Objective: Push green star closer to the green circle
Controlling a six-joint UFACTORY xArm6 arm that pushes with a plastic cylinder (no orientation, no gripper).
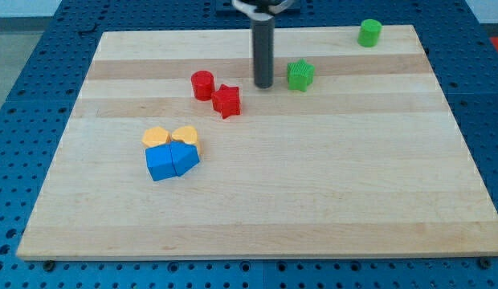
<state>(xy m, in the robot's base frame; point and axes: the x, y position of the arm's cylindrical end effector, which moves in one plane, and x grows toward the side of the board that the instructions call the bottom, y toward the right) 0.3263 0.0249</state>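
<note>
the rod comes down from the view's top, its upper part cut off by the frame, and my tip [263,84] sits on the pale wooden surface [313,201], just left of the green star [300,75], a small gap between them. it's a plain rod, a tool with nothing to open or close. the green circle [369,33], a short cylinder, stands well apart near the top right corner. left of the tip: a red cylinder [202,84] touching a red star [226,100]. lower left, two orange blocks [170,136] and two blue blocks [171,160] huddle together, shapes hard to make out.
</note>
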